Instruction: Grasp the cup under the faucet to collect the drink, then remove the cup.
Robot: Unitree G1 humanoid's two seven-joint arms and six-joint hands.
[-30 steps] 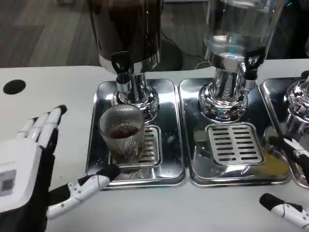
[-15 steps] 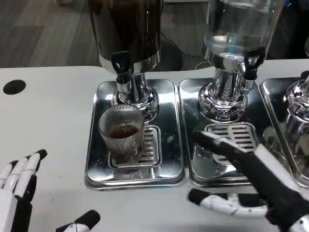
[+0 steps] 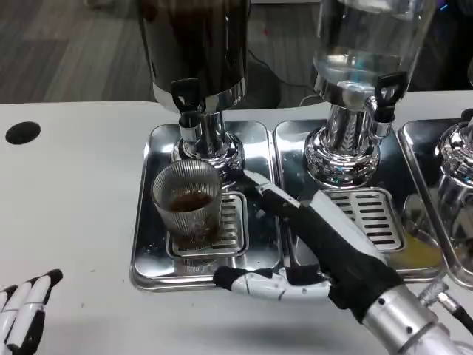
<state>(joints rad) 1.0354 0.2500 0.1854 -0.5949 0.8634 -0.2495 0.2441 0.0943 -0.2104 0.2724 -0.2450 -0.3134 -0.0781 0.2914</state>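
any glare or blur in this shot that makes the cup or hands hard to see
Head view: glare and reflections cover the chrome tray and dispenser base; the ribbed cup stays readable, dark drink visible inside; the right hand is slightly soft-edged, the left hand is cut off at the frame corner; the whole picture is mildly soft.

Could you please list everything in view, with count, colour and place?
cup: one, clear ribbed, brown drink inside, on the left tray's grate under the dark dispenser's tap
dispensers: three; dark one at left, clear one at middle, a third at the right edge
trays: three, silver; left, middle, right
table: one, white, with a black hole
left robot hand: bottom left, fingers apart
right robot hand: open, reaching toward the cup, not touching
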